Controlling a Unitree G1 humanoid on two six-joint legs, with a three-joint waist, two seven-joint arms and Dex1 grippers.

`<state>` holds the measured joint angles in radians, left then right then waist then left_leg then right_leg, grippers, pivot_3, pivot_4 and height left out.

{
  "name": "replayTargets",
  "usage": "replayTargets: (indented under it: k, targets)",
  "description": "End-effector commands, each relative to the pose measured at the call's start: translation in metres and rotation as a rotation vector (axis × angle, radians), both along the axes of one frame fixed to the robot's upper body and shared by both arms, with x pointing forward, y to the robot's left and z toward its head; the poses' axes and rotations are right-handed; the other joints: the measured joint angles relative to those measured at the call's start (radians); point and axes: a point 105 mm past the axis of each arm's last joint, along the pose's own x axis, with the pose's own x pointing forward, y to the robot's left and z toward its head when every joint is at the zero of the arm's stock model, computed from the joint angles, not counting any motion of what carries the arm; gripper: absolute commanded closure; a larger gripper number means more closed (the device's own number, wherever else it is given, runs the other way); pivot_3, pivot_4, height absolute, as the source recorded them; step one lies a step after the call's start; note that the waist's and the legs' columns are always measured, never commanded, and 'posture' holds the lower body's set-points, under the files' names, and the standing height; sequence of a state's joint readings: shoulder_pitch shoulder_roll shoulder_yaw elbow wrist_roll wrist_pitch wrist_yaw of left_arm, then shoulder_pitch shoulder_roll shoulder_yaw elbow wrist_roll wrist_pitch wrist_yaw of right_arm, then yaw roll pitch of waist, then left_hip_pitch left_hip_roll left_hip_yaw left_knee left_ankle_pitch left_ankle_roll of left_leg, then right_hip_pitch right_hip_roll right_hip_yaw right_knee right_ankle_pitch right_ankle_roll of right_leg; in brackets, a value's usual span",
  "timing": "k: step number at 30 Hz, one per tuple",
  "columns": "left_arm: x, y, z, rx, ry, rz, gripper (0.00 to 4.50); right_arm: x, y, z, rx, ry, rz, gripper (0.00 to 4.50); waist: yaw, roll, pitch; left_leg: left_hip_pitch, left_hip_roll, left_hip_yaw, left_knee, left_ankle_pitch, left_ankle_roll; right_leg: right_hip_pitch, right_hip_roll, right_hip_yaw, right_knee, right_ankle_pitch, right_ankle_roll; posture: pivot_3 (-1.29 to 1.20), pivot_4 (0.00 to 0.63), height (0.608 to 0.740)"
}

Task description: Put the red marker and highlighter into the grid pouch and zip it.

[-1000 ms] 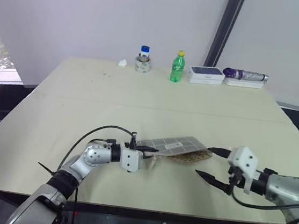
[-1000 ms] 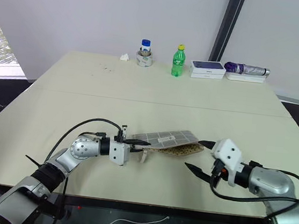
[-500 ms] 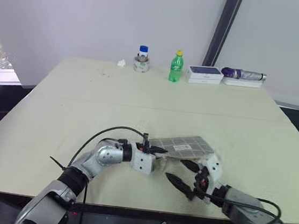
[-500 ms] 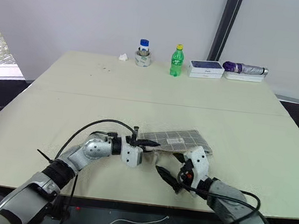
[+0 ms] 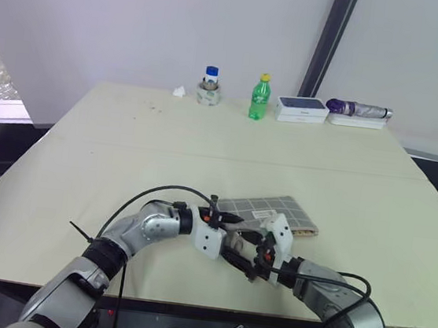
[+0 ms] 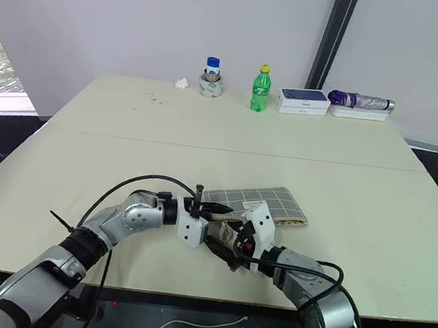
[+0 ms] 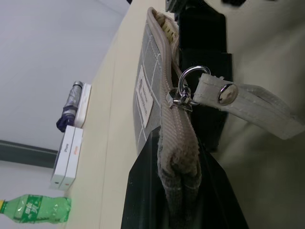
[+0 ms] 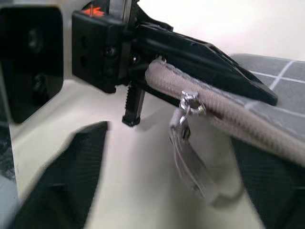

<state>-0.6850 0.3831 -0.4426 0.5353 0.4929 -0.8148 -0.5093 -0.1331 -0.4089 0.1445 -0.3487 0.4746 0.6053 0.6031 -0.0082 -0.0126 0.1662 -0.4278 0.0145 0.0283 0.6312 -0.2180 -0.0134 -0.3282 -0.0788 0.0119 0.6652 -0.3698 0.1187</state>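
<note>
The grid pouch (image 5: pixel 270 212) was held up at its left end near the front edge of the table (image 5: pixel 126 145). Its left end was pinched tight between the two black fingers of the left gripper (image 5: pixel 228 221). The right gripper (image 5: pixel 242 248) was held just beside that end, its fingers apart on either side of the pale pull strap (image 8: pixel 190 164). The strap was hung from the silver zipper pull (image 7: pixel 183 95). A green bottle (image 5: pixel 260 97) was stood far back.
</note>
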Motion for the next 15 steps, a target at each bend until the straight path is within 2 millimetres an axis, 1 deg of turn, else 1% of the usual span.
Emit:
replayTargets:
  k: [1, 2, 5, 7, 8, 11, 12, 13, 14, 15]
  targets:
    - [-0.001, -0.004, 0.01, -0.035, -0.025, -0.01, 4.5, -0.003, -0.001, 0.008, 0.002, -0.039, 0.007, 2.29, 0.0, 0.0, 0.0, 0.0, 0.0, 0.0, 0.0, 0.0, 0.0, 0.0, 0.0, 0.0, 0.0, 0.0, 0.0, 0.0, 0.15, 0.74]
    - [-0.001, -0.003, 0.009, -0.035, -0.023, -0.007, 4.5, -0.004, -0.006, 0.006, -0.01, -0.036, -0.001, 2.9, 0.0, 0.0, 0.0, 0.0, 0.0, 0.0, 0.0, 0.0, 0.0, 0.0, 0.0, 0.0, 0.0, 0.0, 0.0, 0.0, 0.15, 0.74]
    - [0.001, 0.003, 0.009, -0.043, -0.012, 0.014, 4.5, -0.005, -0.022, 0.007, -0.019, -0.034, -0.035, 4.39, -0.001, 0.0, 0.0, 0.0, 0.0, 0.0, 0.0, 0.0, 0.0, 0.0, 0.0, 0.0, 0.0, 0.0, 0.0, 0.0, 0.15, 0.74]
    - [0.002, 0.01, 0.008, -0.05, -0.002, 0.032, 4.5, -0.005, -0.037, 0.006, -0.054, -0.04, -0.066, 4.46, -0.002, 0.0, 0.0, 0.0, 0.0, 0.0, 0.0, 0.0, 0.0, 0.0, 0.0, 0.0, 0.0, 0.0, 0.0, 0.0, 0.15, 0.74]
    - [0.003, 0.015, 0.008, -0.052, 0.005, 0.043, 4.5, -0.005, -0.048, 0.006, -0.077, -0.039, -0.085, 4.46, -0.002, 0.0, 0.0, 0.0, 0.0, 0.0, 0.0, 0.0, 0.0, 0.0, 0.0, 0.0, 0.0, 0.0, 0.0, 0.0, 0.15, 0.74]
    - [0.004, 0.034, 0.006, -0.05, 0.028, 0.068, 4.5, -0.006, -0.095, 0.0, -0.192, -0.033, -0.163, 4.46, -0.002, 0.0, 0.0, 0.0, 0.0, 0.0, 0.0, 0.0, 0.0, 0.0, 0.0, 0.0, 0.0, 0.0, 0.0, 0.0, 0.15, 0.74]
    - [0.004, 0.038, 0.005, -0.05, 0.034, 0.071, 4.5, -0.006, -0.108, 0.0, -0.219, -0.033, -0.183, 4.46, -0.001, 0.0, 0.0, 0.0, 0.0, 0.0, 0.0, 0.0, 0.0, 0.0, 0.0, 0.0, 0.0, 0.0, 0.0, 0.0, 0.15, 0.74]
    - [0.003, 0.041, 0.005, -0.049, 0.038, 0.072, 4.5, -0.006, -0.116, 0.0, -0.234, -0.034, -0.195, 4.46, -0.001, 0.0, 0.0, 0.0, 0.0, 0.0, 0.0, 0.0, 0.0, 0.0, 0.0, 0.0, 0.0, 0.0, 0.0, 0.0, 0.15, 0.74]
    - [0.003, 0.043, 0.005, -0.05, 0.041, 0.072, 4.5, -0.006, -0.12, 0.0, -0.24, -0.034, -0.2, 4.46, -0.002, 0.0, 0.0, 0.0, 0.0, 0.0, 0.0, 0.0, 0.0, 0.001, 0.0, 0.0, 0.0, 0.0, 0.0, 0.0, 0.15, 0.74]
    - [0.004, 0.047, 0.005, -0.042, 0.044, 0.076, 4.5, -0.005, -0.131, 0.001, -0.265, -0.037, -0.221, 4.46, -0.002, 0.0, 0.0, 0.001, 0.0, 0.0, 0.0, 0.0, 0.0, 0.001, 0.0, 0.0, 0.0, 0.0, 0.0, 0.0, 0.15, 0.74]
